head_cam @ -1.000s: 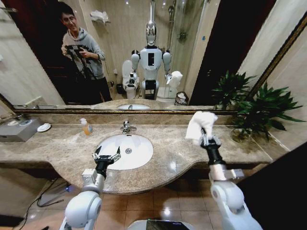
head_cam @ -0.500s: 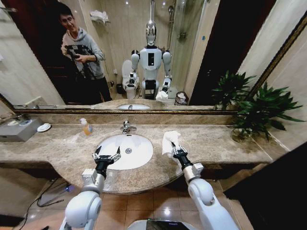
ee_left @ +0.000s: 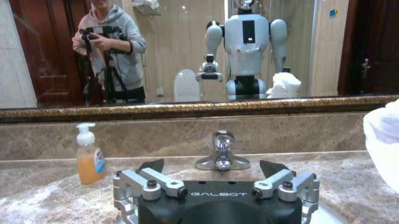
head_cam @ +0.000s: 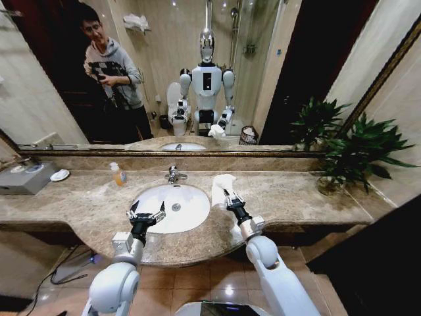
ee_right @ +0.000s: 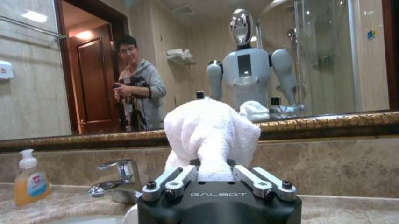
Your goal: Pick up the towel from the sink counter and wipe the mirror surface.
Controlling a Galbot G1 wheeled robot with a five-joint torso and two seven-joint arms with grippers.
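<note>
The white fluffy towel (head_cam: pixel 221 189) is bunched in my right gripper (head_cam: pixel 229 196), which is shut on it just right of the basin, low over the sink counter (head_cam: pixel 296 197). From the right wrist the towel (ee_right: pixel 210 135) rises between the fingers (ee_right: pixel 171 179), facing the mirror (ee_right: pixel 187 70). My left gripper (head_cam: pixel 146 215) is open over the front of the oval white basin (head_cam: pixel 187 204), holding nothing; its fingers (ee_left: pixel 153 179) face the chrome faucet (ee_left: pixel 221 151). The towel's edge (ee_left: pixel 383 140) shows beside it. The wide mirror (head_cam: pixel 197 72) spans the wall behind the counter.
An orange soap bottle (head_cam: pixel 118 174) stands left of the faucet (head_cam: pixel 173 174). A grey box (head_cam: pixel 25 176) and small white dish (head_cam: pixel 60 175) sit at the far left. A potted plant (head_cam: pixel 358 155) fills the right end of the counter.
My right arm has pulled back and down from the mirror toward the basin's right side, carrying the towel. The left arm has not moved.
</note>
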